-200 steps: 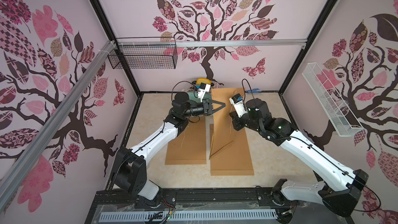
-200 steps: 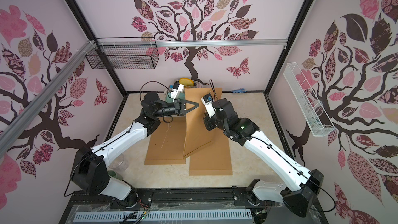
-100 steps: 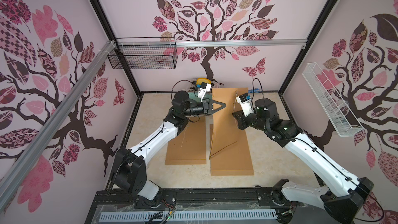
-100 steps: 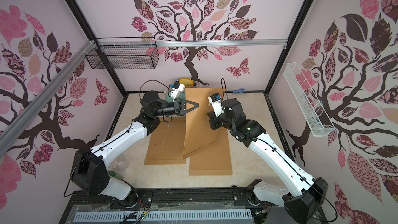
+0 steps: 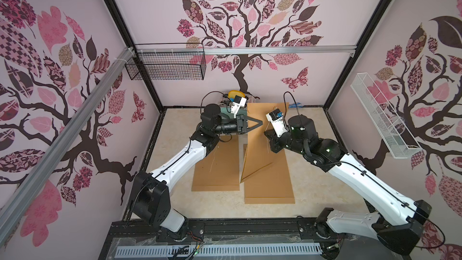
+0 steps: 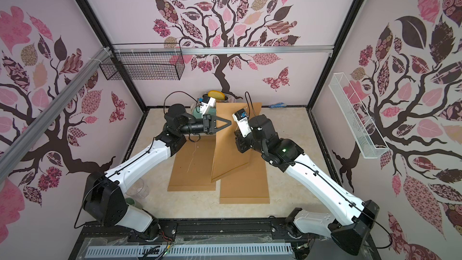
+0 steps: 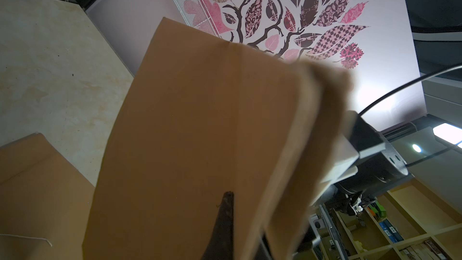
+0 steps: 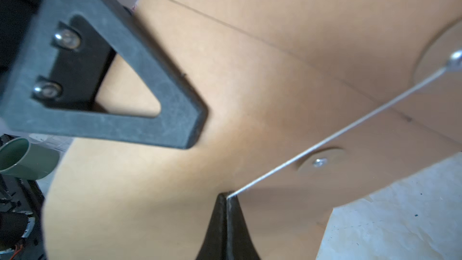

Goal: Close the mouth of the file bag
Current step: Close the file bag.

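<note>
Wire basket hung on the wall at 10 o'clock. Green cup lay tipped at 12 o'clock. Left gripper was clenched on the raised sheet of the file bag. Bag was brown kraft, just right of table centre, beside a second flat bag; contents unseen. Long axis ran 6 to 12 o'clock, mouth end toward 12, lifted and creased diagonally. Right gripper pinched a white string running to a riveted disc. White basket hung at 2 o'clock.

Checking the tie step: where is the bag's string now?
In the right wrist view the string runs taut from a riveted disc on the file bag, past a second disc, into the shut right gripper.
</note>
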Robot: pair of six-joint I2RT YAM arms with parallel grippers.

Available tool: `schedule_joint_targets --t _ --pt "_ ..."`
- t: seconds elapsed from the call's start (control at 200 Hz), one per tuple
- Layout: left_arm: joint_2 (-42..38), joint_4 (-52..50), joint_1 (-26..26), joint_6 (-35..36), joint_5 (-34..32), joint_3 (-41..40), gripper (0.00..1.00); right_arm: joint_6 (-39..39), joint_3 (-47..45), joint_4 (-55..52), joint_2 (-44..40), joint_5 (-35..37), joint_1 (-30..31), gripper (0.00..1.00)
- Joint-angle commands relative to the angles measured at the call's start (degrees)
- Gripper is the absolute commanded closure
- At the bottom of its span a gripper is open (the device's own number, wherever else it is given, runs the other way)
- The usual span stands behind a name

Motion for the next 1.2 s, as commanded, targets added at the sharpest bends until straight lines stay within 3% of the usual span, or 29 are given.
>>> schedule_joint_targets --t 0.0,0.27,0.725,0.995,1.195 --pt "-0.7 2.8 -0.2 1.1 5.5 2.8 1.0 -2.3 1.7 -3.5 0.9 -0.2 0.4 1.0" --pt "0.2 13.9 -0.3 -7.0 5.5 1.3 1.0 -0.2 -3.6 -0.5 -2.0 -3.7 -3.0 1.0" --pt "-0.6 16.3 -0.4 -8.7 6.0 1.1 1.0 2.0 -9.1 2.5 -6.9 -6.7 -8.7 1.0" --pt "-0.1 23.0 -0.5 -13.6 6.2 -0.6 1.0 6.6 -9.7 7.4 -7.6 -24.0 -18.5 1.0" --pt "-0.3 23.2 -0.6 -14.1 6.4 -1.4 1.0 6.4 -6.9 5.1 -8.1 -20.4 -19.9 1.0"
